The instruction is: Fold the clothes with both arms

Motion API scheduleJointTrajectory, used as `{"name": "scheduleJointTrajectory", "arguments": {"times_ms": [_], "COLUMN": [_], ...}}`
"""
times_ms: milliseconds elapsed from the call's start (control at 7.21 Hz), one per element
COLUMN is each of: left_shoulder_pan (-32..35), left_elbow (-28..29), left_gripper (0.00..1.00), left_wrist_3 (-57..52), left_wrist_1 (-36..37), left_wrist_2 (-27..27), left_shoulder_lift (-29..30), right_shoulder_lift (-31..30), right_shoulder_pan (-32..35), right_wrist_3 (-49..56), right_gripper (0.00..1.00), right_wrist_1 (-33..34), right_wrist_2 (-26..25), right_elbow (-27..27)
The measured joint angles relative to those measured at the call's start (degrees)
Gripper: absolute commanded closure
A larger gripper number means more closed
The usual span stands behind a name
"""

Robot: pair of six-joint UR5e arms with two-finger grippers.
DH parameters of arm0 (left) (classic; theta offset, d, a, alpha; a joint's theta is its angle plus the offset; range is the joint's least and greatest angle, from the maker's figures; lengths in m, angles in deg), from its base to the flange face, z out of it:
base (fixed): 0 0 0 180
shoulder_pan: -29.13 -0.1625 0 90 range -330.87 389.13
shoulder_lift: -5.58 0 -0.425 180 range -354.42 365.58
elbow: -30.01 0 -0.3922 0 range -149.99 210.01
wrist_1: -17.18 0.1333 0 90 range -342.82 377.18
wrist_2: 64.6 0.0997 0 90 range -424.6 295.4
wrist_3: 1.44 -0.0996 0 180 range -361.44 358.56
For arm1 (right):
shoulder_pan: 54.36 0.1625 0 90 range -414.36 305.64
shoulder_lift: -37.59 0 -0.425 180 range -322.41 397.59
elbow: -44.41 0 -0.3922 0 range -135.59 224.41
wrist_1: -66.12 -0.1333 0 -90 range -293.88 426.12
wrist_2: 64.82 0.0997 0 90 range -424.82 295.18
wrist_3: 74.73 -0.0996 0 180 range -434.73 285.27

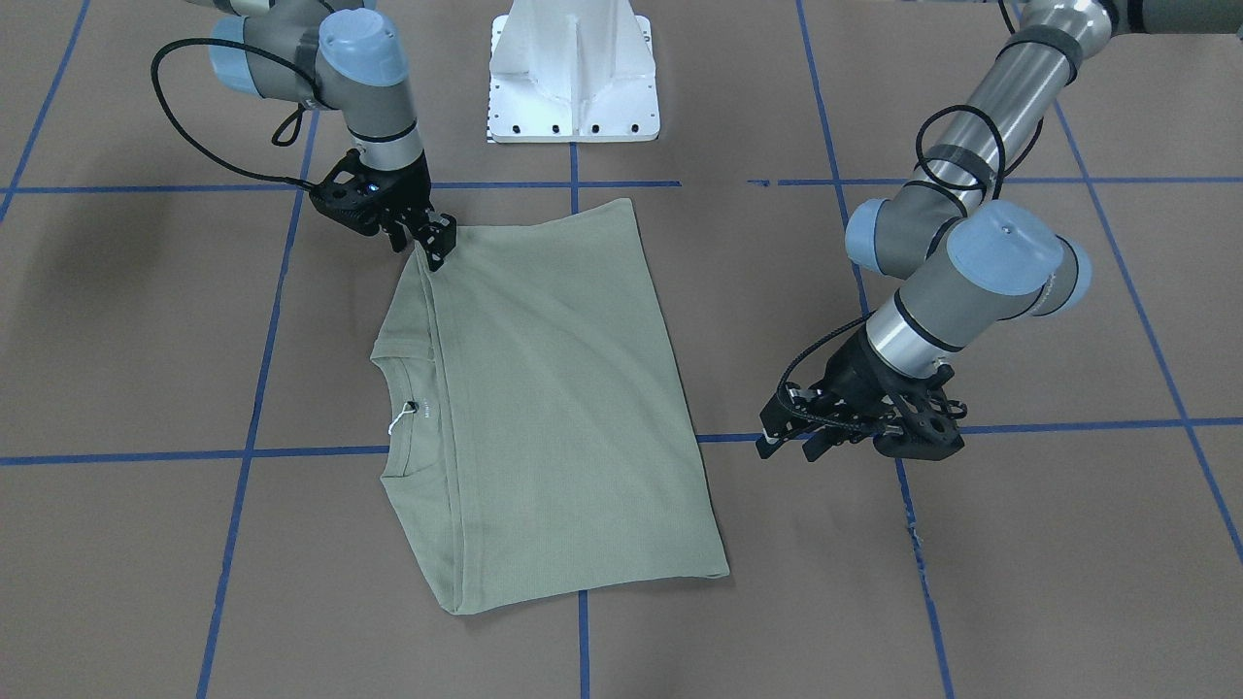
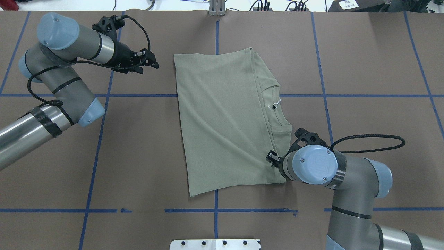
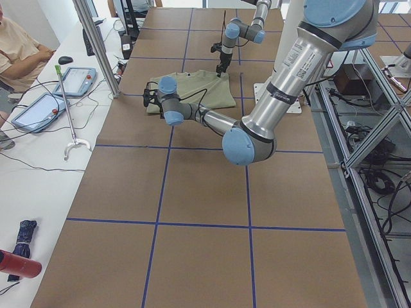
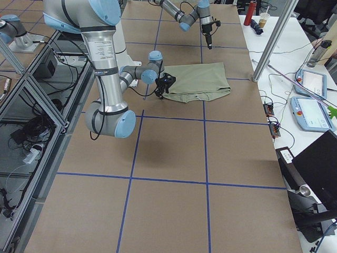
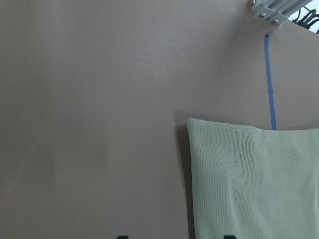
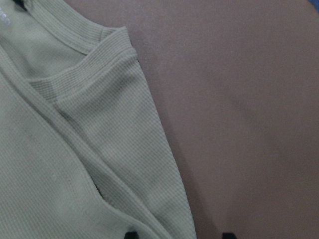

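Both stood open as I read it, the right gripper [image 1: 435, 245] poised at the collar-side corner, nearest the robot, of the sage-green shirt [image 1: 554, 388] lying folded mid-way across the table [image 1: 126, 320], while the left gripper [image 2: 150, 63] hung well off its hem edge.

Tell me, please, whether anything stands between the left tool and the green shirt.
Nothing visible does. Between the left tool and the shirt lie only the bare brown table and a strip of blue tape, flat on the surface. The tool is apart from the fabric.
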Motion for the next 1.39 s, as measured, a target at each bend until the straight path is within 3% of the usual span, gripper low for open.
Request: {"name": "scheduleJointTrajectory", "arguments": {"times_ms": [139, 278, 1110, 1388], "left_shoulder_pan": [0.00, 0.00, -0.09, -2.54], "left_elbow": [0.00, 0.00, -0.92, -8.19], "left_gripper": [0.29, 0.29, 0.29, 0.29], "left_wrist_3": [0.01, 0.02, 1.42, 9.10], "left_wrist_1": [0.00, 0.00, -0.04, 0.18], "left_wrist_2": [0.00, 0.00, -0.43, -0.44], "left_shoulder_lift": [-0.02, -0.04, -0.51, -4.10], "right_shoulder_lift": [0.03, 0.15, 0.52, 0.28], "right_shoulder_pan": [-0.03, -0.09, -0.08, -0.14], "right_wrist_3": [-0.15, -0.61, -1.66, -2.87], "right_gripper": [0.91, 1.00, 1.00, 1.00], "right_wrist_1": [-0.01, -0.01, 0.21, 0.40], "right_wrist_2": [0.00, 0.00, 0.21, 0.22], "right_elbow": [0.08, 0.08, -2.21, -3.69]}}
